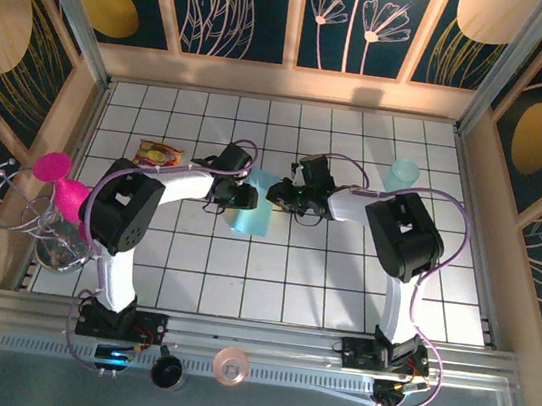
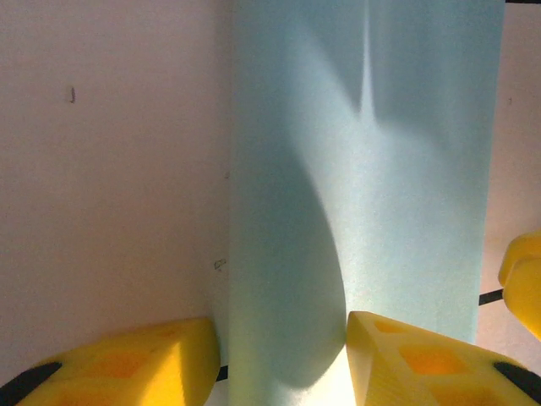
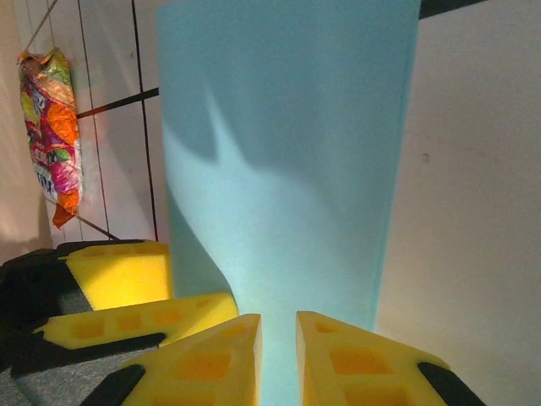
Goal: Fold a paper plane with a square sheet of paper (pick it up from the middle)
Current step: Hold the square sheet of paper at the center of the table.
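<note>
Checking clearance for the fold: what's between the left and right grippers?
The square sheet of paper. The top view shows it lying on the table between the left gripper and the right gripper.

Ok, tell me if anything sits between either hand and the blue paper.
Nothing visible does. The paper runs between the fingers of the left hand and of the right hand; the snack packet lies aside.

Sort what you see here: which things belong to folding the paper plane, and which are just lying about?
For the job:
- blue paper sheet
- left gripper
- right gripper

Just lying about:
- snack packet
- pale teal cup
- pink roll and black cup, both near the front edge
</note>
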Available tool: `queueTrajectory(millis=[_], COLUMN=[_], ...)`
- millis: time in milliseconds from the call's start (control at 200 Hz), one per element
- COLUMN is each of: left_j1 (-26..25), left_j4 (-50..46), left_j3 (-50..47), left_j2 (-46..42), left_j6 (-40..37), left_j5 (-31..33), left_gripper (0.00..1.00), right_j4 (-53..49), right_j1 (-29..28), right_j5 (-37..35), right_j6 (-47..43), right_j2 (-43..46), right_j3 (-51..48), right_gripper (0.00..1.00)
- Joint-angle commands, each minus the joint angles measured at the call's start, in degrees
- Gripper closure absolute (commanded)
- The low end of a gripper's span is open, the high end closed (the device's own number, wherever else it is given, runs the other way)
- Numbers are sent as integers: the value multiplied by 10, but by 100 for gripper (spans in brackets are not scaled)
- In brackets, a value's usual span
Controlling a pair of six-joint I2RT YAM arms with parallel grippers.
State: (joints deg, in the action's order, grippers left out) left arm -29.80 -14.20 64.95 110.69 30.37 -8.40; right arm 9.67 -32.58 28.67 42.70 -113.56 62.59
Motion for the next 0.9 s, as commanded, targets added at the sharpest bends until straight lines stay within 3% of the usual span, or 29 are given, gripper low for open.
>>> queueTrajectory(millis=[0, 511, 896], left_j1=[-10, -10, -10], left_j4=[1, 3, 2], left_j3=[-39, -40, -41], left_j2=[104, 107, 96], left_j6=[-14, -15, -14], left_j5=[4, 3, 4], left_gripper=[52, 52, 52], right_j4=[12, -1, -89], right_j1=[-3, -7, -6], right_j5=[10, 18, -21], right_j6=[4, 4, -21], right_j2=[-15, -41, -59], right_j3=[17, 27, 25], right_gripper=[82, 82, 83])
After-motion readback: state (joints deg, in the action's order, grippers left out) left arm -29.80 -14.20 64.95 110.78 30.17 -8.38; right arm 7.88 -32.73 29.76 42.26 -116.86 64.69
